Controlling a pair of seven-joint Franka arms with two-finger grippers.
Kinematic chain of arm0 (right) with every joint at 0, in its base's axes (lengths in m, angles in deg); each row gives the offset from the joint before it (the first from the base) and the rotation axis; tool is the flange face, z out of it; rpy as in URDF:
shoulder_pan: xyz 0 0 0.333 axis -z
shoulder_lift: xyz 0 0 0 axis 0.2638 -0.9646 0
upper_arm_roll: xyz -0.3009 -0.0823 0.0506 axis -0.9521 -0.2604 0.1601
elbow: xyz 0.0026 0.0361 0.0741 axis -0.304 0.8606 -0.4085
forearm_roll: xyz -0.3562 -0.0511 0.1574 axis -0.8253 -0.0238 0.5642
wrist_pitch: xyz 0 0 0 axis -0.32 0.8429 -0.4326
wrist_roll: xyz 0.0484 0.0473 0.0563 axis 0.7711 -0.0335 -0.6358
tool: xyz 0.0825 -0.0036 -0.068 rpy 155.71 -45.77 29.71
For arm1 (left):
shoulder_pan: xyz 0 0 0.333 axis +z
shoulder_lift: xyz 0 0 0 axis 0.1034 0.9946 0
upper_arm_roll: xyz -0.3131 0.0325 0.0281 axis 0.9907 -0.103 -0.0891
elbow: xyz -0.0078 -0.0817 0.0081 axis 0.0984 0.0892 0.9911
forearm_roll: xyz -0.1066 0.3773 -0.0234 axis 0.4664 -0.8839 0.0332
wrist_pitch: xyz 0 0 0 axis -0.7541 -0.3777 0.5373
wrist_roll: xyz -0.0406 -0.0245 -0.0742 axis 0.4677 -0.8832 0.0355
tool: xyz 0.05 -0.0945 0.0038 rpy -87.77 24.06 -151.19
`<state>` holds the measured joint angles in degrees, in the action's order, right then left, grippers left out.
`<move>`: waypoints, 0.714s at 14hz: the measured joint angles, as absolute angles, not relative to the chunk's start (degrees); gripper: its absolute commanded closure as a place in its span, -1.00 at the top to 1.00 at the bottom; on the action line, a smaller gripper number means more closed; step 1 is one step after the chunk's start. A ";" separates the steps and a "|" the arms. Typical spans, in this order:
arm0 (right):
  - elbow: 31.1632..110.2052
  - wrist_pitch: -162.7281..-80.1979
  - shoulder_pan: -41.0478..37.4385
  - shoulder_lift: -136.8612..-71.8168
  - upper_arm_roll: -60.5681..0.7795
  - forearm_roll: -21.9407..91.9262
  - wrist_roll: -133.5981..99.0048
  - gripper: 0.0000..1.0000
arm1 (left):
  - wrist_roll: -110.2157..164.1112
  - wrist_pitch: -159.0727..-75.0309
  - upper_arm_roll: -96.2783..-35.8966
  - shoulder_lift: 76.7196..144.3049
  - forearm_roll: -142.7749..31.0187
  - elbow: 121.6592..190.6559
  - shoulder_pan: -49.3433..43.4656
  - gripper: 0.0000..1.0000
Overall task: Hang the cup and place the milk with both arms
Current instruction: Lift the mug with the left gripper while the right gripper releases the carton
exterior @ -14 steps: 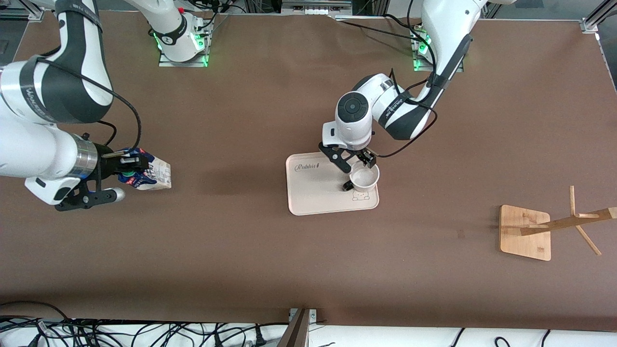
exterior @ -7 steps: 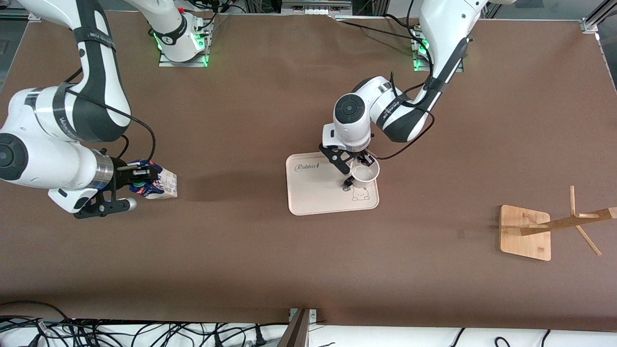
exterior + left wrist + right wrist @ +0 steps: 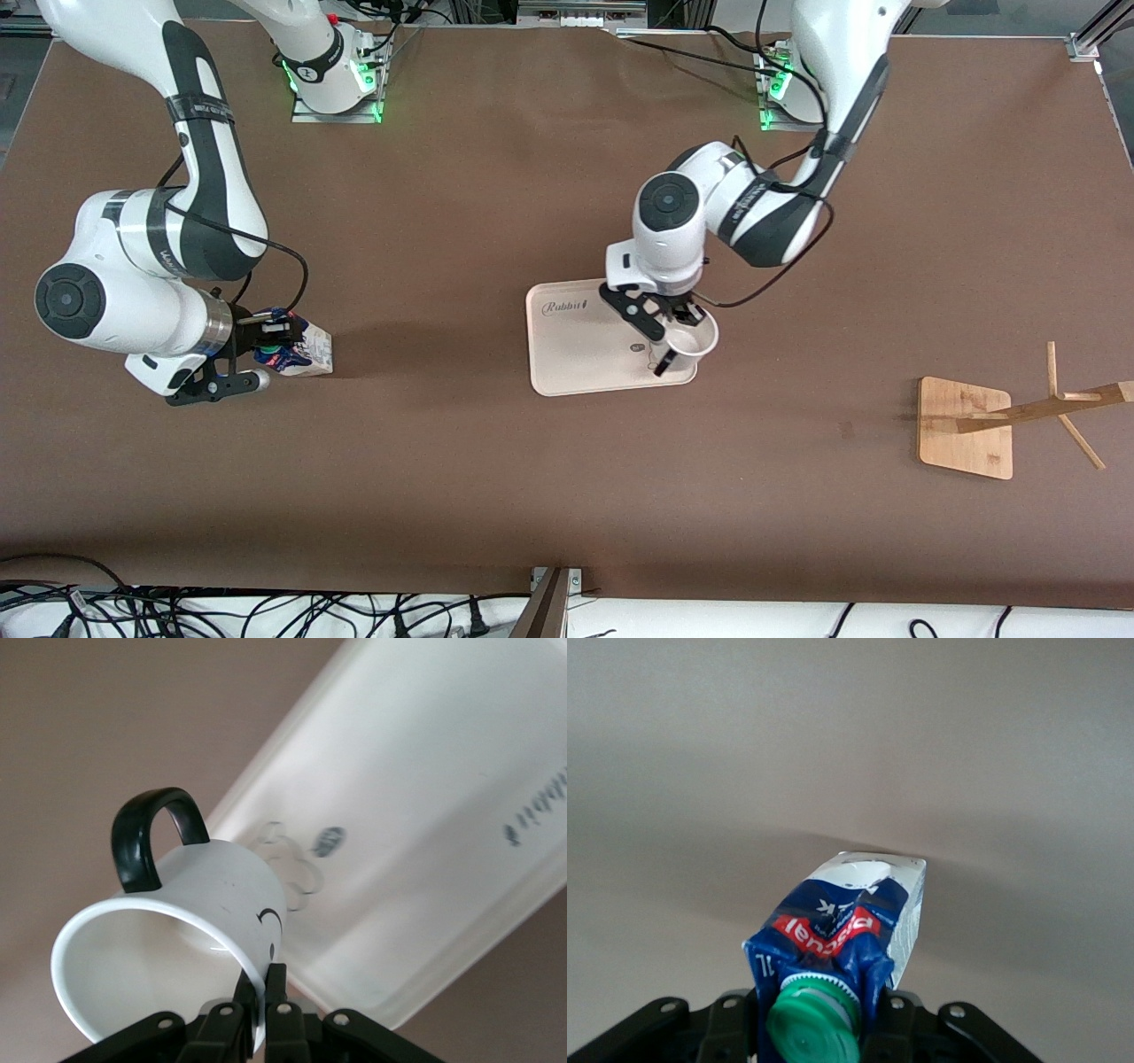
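Observation:
My left gripper [image 3: 680, 321] is shut on the rim of the white cup [image 3: 691, 338] and holds it tilted just above the corner of the cream tray [image 3: 576, 341] toward the left arm's end. In the left wrist view the cup [image 3: 186, 921] shows its black handle [image 3: 146, 837] and part of the drawn face, with one finger inside the rim and one outside. My right gripper [image 3: 266, 341] is shut on the top of the blue and white milk carton [image 3: 301, 354], over the table toward the right arm's end. The right wrist view shows the carton [image 3: 842, 921] and its green cap [image 3: 813, 1028].
A wooden cup rack [image 3: 1019, 412] on a square bamboo base [image 3: 964, 428] stands toward the left arm's end, nearer the front camera than the tray. Cables lie along the table edge closest to the camera.
My left gripper has lifted and tilted the cup and carried it toward the left arm's end of the tray. My right gripper has carried the milk toward the tray and lower.

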<state>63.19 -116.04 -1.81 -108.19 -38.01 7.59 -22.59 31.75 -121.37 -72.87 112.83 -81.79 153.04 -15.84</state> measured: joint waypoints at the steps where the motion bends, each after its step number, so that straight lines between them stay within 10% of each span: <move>1: 63.70 -116.91 -1.80 -108.17 -38.02 7.59 -22.90 -0.29 | 31.76 -120.65 -73.60 110.71 -81.79 152.65 -13.79 -1.00; 2: 64.20 -117.79 -1.80 -108.14 -38.03 7.59 -23.27 -0.28 | 31.83 -120.15 -74.00 108.43 -81.79 152.53 -11.08 -1.00; 4: 64.99 -118.60 -1.67 -108.14 -38.05 7.78 -23.68 0.99 | 33.07 -119.42 -74.31 104.41 -81.78 152.57 -4.94 -1.00; 10: 65.32 -118.64 0.09 -108.14 -38.13 9.03 -24.24 1.00 | 35.98 -118.52 -82.74 99.50 -71.10 152.81 3.36 -1.00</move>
<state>65.32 -118.64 0.09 -108.14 -38.13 9.03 -24.24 35.98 -118.52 -82.74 99.50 -71.10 152.81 3.36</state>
